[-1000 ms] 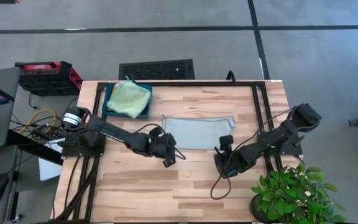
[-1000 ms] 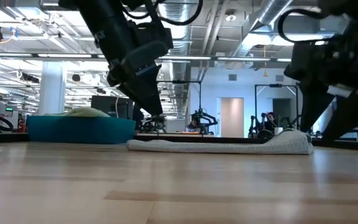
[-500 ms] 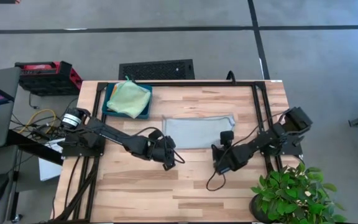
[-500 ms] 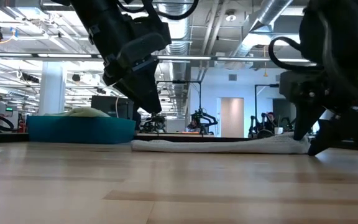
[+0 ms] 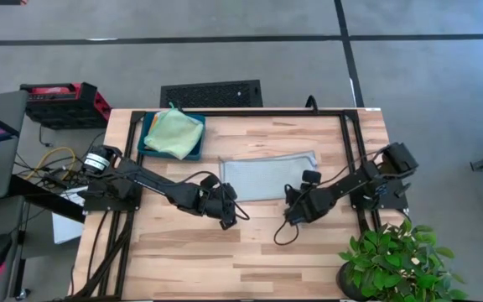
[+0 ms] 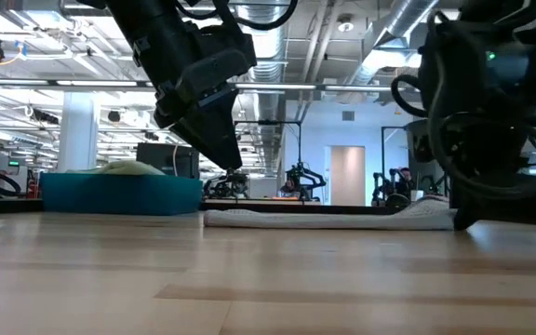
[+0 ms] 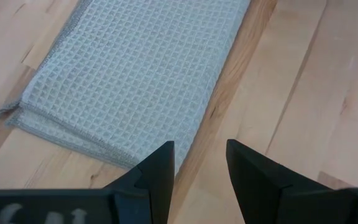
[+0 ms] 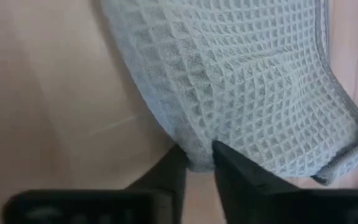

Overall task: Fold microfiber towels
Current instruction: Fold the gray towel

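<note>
A pale grey waffle-weave towel [image 5: 262, 176] lies folded flat on the wooden table, and also shows in the low view [image 6: 324, 219]. My left gripper [image 5: 227, 214] is open just above the towel's near left corner [image 7: 104, 146]; it touches nothing. My right gripper [image 5: 293, 203] is low at the towel's near edge toward its right end, closing on the cloth. A light green towel [image 5: 174, 132] lies in the dark teal tray [image 5: 145, 144] at the far left. A bit of the orange towel shows beside it; the second grey towel is out of view. My right gripper is closing on the grey towel's near edge [image 8: 197, 158] between its two fingers [image 8: 229, 171], toward the right corner. It comes in low, slanting from the table's near right. The cloth bunches slightly at the fingers; the rest lies flat on the table. How many layers, I cannot tell.
A black metal frame [image 5: 350, 138] runs along the table's far and right sides. A potted plant [image 5: 392, 260] stands at the near right corner. Bare wood lies in front of the towel [image 5: 250, 252].
My right gripper has sunk to the table and shifted toward the far side, onto the towel's near edge, its arm stretching out lower and flatter. The raised lump at the towel's right end has flattened.
</note>
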Robot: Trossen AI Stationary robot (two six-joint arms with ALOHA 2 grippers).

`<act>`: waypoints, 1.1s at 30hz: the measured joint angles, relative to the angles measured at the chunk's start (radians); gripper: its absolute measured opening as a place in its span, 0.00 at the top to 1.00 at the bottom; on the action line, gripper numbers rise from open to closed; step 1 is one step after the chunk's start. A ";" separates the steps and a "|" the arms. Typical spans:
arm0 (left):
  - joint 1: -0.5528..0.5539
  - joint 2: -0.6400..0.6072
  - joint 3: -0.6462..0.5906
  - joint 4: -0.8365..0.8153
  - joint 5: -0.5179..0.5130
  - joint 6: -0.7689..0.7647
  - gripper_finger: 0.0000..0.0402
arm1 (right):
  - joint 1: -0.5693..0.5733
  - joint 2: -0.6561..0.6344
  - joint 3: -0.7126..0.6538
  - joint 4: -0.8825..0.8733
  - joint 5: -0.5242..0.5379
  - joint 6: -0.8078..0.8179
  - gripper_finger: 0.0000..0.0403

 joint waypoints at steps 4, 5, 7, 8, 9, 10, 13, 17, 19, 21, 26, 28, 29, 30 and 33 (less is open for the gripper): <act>0.000 0.000 0.000 0.000 0.001 -0.007 0.65 | -0.028 -0.003 0.000 -0.002 -0.004 -0.004 0.89; 0.000 0.000 0.000 0.000 0.001 -0.008 0.65 | -0.034 -0.003 0.000 -0.001 -0.005 -0.012 0.93; -0.004 0.000 0.000 0.000 0.001 -0.039 0.65 | -0.043 -0.003 0.002 -0.003 -0.006 -0.057 0.97; -0.008 0.000 0.000 0.000 0.001 -0.055 0.65 | -0.047 -0.003 0.008 -0.008 -0.008 -0.079 0.96; -0.013 0.000 0.000 0.000 0.001 -0.067 0.65 | -0.052 -0.003 0.018 -0.014 -0.008 -0.097 0.95; -0.020 0.000 0.000 0.000 0.001 -0.073 0.65 | -0.058 -0.003 0.032 -0.017 -0.008 -0.116 0.93; -0.040 0.000 0.000 0.000 0.001 -0.082 0.65 | -0.076 -0.004 0.082 -0.033 0.008 -0.189 0.93; -0.062 0.000 0.000 0.000 0.000 -0.105 0.65 | -0.118 -0.004 0.159 -0.016 0.021 -0.329 0.98; -0.073 0.000 0.000 0.000 0.000 -0.117 0.65 | -0.145 -0.004 0.185 0.035 0.021 -0.407 0.98; -0.084 0.000 0.000 0.000 0.000 -0.127 0.65 | -0.170 -0.004 0.202 0.126 0.021 -0.492 0.96; -0.111 -0.008 0.000 -0.004 0.000 -0.147 0.65 | -0.220 -0.004 0.232 0.342 0.010 -0.715 0.96; -0.121 -0.017 0.001 -0.012 0.000 -0.157 0.65 | -0.239 -0.004 0.241 0.414 -0.018 -0.784 0.97; -0.125 -0.023 0.001 -0.017 0.000 -0.163 0.65 | -0.247 -0.004 0.245 0.443 -0.041 -0.817 0.98; -0.130 -0.031 0.001 -0.015 -0.001 -0.170 0.65 | -0.255 -0.004 0.248 0.473 -0.061 -0.840 0.98; -0.145 -0.058 0.001 -0.017 -0.022 -0.185 0.65 | -0.272 -0.001 0.252 0.560 -0.118 -0.904 0.98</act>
